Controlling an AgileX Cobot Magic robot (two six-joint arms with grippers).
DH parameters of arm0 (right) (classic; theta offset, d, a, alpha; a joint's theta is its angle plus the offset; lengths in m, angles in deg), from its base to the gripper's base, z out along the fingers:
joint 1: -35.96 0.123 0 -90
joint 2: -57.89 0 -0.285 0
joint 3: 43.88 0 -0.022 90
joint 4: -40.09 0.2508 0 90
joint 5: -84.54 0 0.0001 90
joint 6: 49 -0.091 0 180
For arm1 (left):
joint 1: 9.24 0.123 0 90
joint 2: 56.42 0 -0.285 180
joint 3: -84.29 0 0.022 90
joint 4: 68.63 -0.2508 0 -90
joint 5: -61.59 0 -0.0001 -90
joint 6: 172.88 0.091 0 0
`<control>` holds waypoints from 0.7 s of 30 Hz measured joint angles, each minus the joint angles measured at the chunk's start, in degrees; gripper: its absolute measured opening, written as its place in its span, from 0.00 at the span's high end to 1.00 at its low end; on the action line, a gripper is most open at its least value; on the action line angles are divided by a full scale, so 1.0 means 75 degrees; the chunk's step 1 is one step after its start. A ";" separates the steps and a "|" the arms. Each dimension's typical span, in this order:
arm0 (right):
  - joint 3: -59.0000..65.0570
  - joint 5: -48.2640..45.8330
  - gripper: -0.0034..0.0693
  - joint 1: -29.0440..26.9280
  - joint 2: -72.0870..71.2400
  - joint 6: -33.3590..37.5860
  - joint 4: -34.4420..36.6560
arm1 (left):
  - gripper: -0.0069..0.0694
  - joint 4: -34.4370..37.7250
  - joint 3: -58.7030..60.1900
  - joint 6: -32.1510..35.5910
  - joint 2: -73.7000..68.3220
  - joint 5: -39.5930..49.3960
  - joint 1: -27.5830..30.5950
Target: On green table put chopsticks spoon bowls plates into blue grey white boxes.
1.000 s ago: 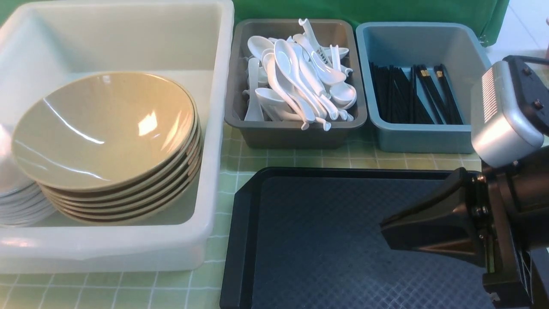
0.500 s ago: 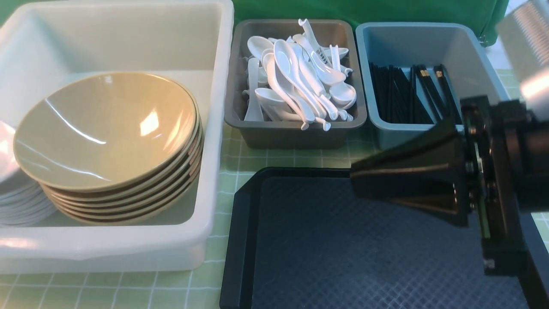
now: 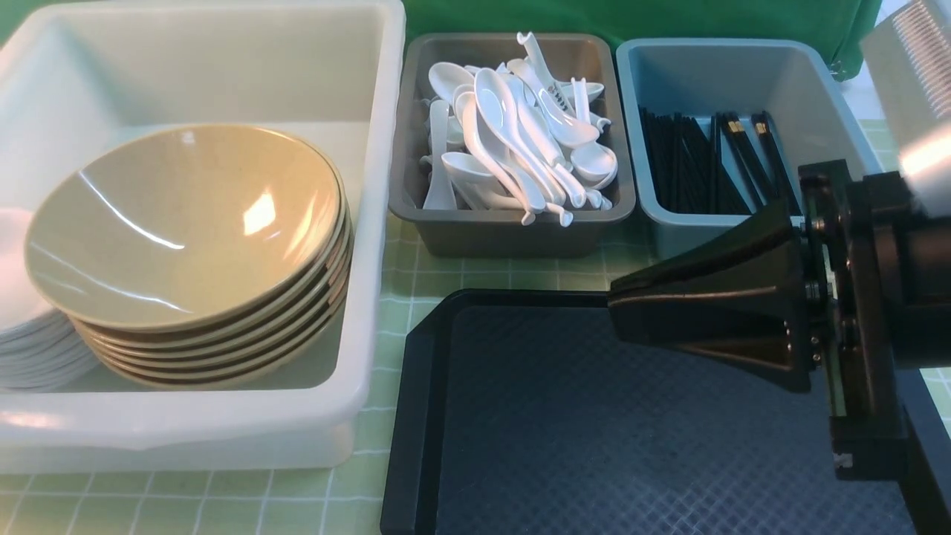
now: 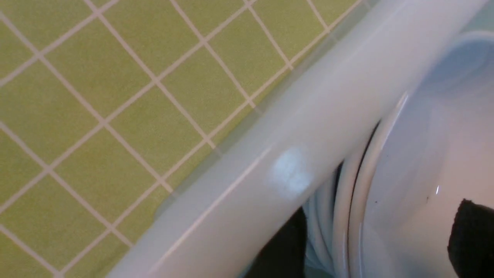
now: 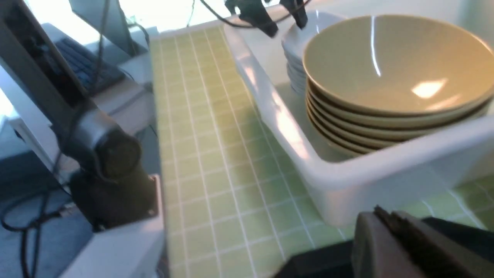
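Front view: small dark lettering, too small to be read, is seen on one spoon [image 3: 553,96] at 12 o'clock in the dark grey box [image 3: 513,230]. The right claw [image 3: 617,305] is seen pressed together over the black tray [image 3: 594,446]; the left claw [image 5: 276,17] is spread apart above the plates [image 5: 295,58].

I find no text I can read. One spoon [image 3: 553,96] in the grey box [image 3: 513,230], far centre, carries a short dark print on its handle, too small for me to make out. Some chopsticks [image 3: 735,160] in the blue box [image 3: 732,238], far right, bear small gold marks near their ends, also illegible.
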 joint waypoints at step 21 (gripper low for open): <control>0.2124 0.2248 0.89 0.0000 -0.3919 -1.0014 -1.0333 | 0.51 -0.0267 0.0297 0.1067 0.3777 0.0679 -0.6461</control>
